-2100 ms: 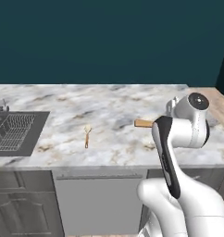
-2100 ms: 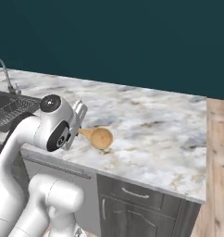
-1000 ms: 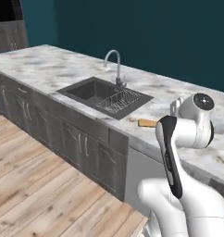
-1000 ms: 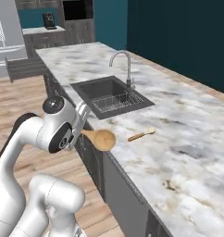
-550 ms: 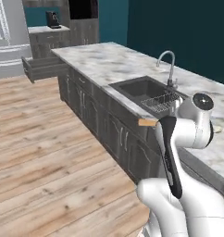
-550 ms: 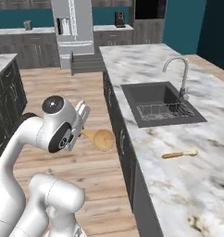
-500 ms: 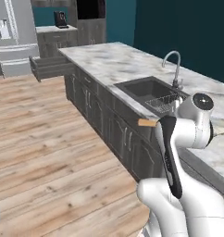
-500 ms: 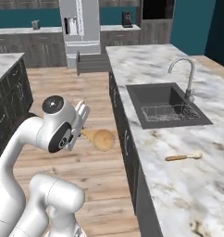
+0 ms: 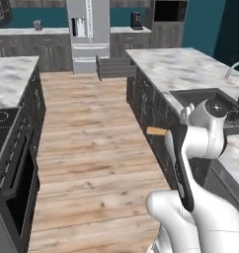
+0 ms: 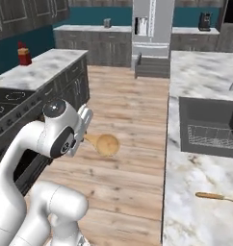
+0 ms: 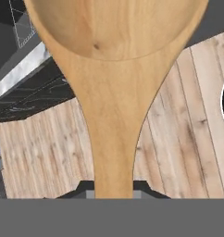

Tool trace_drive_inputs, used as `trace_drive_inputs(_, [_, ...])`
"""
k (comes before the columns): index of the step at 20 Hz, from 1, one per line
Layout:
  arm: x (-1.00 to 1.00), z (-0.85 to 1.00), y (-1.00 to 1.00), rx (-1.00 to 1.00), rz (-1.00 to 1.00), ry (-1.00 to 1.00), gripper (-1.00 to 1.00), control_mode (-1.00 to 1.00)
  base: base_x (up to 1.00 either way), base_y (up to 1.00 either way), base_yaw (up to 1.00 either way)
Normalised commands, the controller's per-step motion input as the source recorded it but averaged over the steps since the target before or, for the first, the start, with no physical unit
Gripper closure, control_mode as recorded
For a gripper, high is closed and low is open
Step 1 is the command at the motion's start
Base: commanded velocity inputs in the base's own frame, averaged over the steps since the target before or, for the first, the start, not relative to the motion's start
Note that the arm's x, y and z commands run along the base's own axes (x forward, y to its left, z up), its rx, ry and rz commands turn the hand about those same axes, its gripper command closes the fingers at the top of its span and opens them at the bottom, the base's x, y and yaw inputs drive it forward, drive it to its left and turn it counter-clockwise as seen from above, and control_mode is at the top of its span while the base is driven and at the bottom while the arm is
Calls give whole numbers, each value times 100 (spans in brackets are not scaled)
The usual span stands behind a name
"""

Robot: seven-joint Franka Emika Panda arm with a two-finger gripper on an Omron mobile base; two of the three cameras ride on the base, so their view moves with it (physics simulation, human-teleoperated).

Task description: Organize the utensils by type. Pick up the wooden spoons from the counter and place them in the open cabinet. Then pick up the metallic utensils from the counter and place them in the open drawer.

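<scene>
**A:** How far along do you reckon we are?

**B:** Early, I'd say. The end effector [image 11: 114, 192] is closed tight on the handle of the long wooden spoon [image 11: 115, 83], carried in the air over the wood floor [image 9: 92, 148] between the two runs of units. In the right base view its round bowl sticks out beside the arm's wrist; in the left base view just the handle end pokes out on the other side.

**A:** So none put away?

**B:** Not that I can see. The shorter wooden spoon [image 10: 215, 196], the one with the orange-brown handle, lies on the bench [image 10: 186, 202] this side of the sink [image 10: 210, 127]. The open drawer [image 9: 113, 67] is well ahead, pulled out at the end of the bench run near the fridge [image 9: 88, 29], and I can't see into it from here.

**A:** What's left, then?

**B:** By my judgement nearly everything: this spoon to the cabinet, the second wooden one after it, then the metal spoon into the drawer.

**A:** Anything you can't make out?

**B:** The open cabinet, for one; I can't pick out which wall unit it is. I can't pick out the metal spoon either. The shorter spoon's head is cut off at the picture edge. And in the hand view the spoon blocks most of what lies beyond, with the fingertips barely peeking either side of the handle
</scene>
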Motion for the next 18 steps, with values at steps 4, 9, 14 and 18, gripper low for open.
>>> trace_drive_inputs(4, [0,0,0,0,0,0,100,100,0,-38,51])
trace_drive_inputs(9, [0,0,0,0,0,0,100,100,0,-27,51])
trace_drive_inputs(14, [0,0,0,0,0,0,100,100,0,-20,52])
trace_drive_inputs(18, [0,0,0,0,0,0,100,100,0,-14,51])
